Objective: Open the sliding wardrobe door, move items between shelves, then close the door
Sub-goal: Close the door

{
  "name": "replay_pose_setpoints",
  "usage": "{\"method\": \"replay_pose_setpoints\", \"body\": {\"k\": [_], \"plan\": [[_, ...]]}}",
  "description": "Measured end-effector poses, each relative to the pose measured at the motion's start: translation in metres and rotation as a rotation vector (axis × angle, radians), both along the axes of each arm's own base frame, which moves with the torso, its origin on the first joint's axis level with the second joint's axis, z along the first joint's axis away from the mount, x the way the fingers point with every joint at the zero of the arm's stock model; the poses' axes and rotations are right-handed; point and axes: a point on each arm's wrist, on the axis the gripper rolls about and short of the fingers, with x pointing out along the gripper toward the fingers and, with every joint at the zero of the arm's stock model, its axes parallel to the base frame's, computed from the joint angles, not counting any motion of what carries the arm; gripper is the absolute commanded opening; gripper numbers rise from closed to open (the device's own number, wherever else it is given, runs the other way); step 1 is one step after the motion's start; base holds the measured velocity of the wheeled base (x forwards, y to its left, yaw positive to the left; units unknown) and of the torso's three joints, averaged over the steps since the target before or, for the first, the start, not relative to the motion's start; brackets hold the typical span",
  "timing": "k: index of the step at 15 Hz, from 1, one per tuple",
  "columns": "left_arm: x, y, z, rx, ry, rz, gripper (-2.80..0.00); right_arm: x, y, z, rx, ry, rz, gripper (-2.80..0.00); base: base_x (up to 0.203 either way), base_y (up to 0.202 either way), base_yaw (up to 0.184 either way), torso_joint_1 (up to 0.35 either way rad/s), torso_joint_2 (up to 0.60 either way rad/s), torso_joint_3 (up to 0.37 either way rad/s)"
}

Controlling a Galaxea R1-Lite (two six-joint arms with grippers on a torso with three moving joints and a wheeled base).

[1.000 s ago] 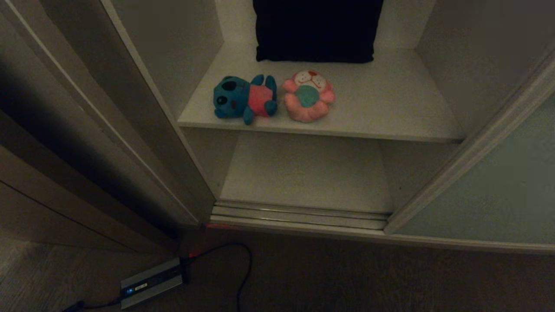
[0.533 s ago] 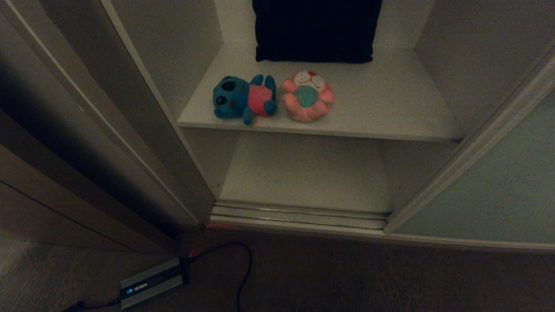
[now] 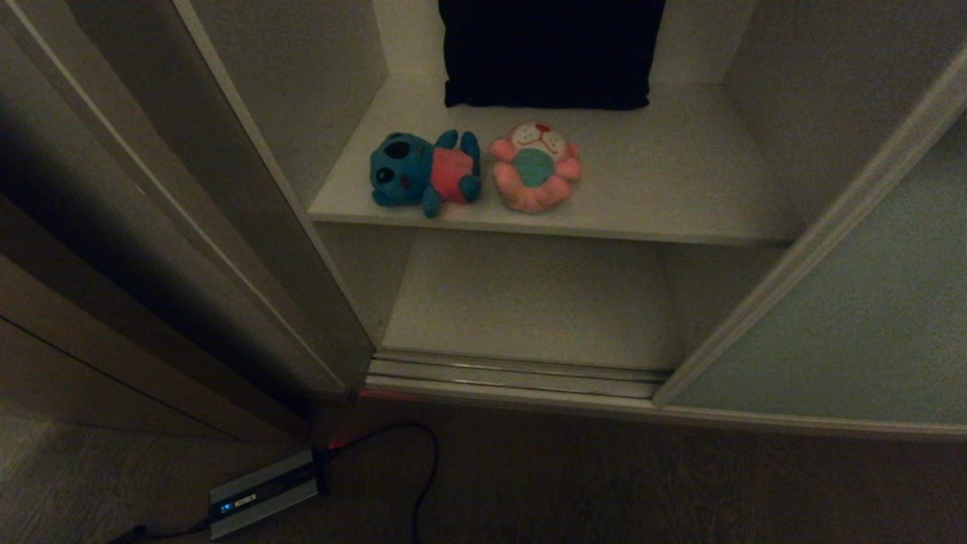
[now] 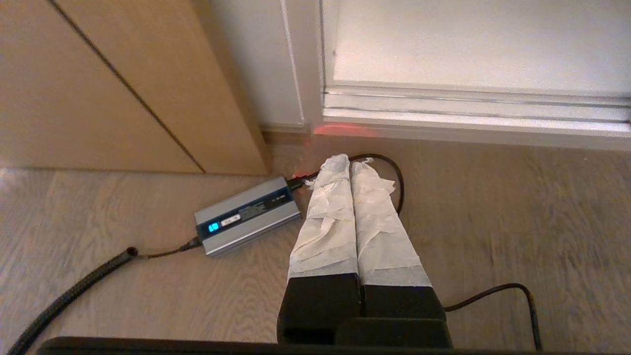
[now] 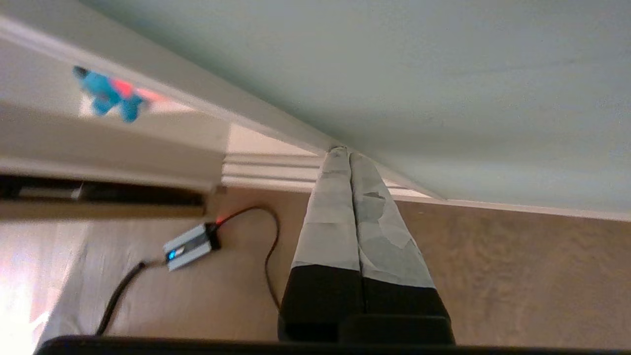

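The sliding wardrobe door [image 3: 854, 317] stands at the right, with the wardrobe open to its left. The teal-blue plush toy [image 3: 423, 174] and the pink plush toy [image 3: 535, 168] lie side by side near the front of the upper shelf [image 3: 680, 189]. The lower shelf [image 3: 529, 302] is bare. In the right wrist view my right gripper [image 5: 344, 150] is shut, its tips against the pale frame at the edge of the door [image 5: 394, 74]. My left gripper [image 4: 349, 160] is shut and holds nothing, parked above the floor. Neither gripper shows in the head view.
A dark folded cloth [image 3: 548, 53] lies at the back of the upper shelf. The ribbed floor track [image 3: 514, 374] runs along the wardrobe's front. A grey power brick [image 3: 261, 491] and its black cable [image 3: 423, 468] lie on the wooden floor. Brown side panels stand at the left.
The door's edge has slid a little to the left, narrowing the opening. Both toys lie where they were.
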Motion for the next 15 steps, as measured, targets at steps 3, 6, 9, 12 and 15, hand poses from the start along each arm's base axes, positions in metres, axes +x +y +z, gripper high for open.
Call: {"method": "replay_pose_setpoints", "body": {"k": [3,6,9,12,15], "plan": [[0.0,0.0,0.0,0.0,0.0,0.0,-2.8,-0.005,0.022,-0.003,-0.009,0.0,0.107,-2.8,0.0,0.0,0.0,0.0,0.0,0.0],[0.0,0.0,0.0,0.0,0.0,0.0,-2.8,-0.016,0.051,-0.008,-0.039,-0.025,0.253,-2.8,0.0,0.0,0.0,0.0,0.0,0.0],[0.0,0.0,0.0,0.0,-0.001,0.0,-2.8,-0.039,0.073,-0.021,-0.113,-0.061,0.38,-2.8,0.0,0.0,0.0,0.0,0.0,0.0],[0.0,0.0,0.0,0.0,0.0,0.0,-2.8,-0.068,0.074,-0.03,-0.176,-0.142,0.43,-2.8,0.0,0.0,0.0,0.0,0.0,0.0],[0.0,0.0,0.0,0.0,0.0,0.0,-2.8,-0.075,0.074,-0.039,-0.275,-0.301,0.421,-2.8,0.0,0.0,0.0,0.0,0.0,0.0]]}}
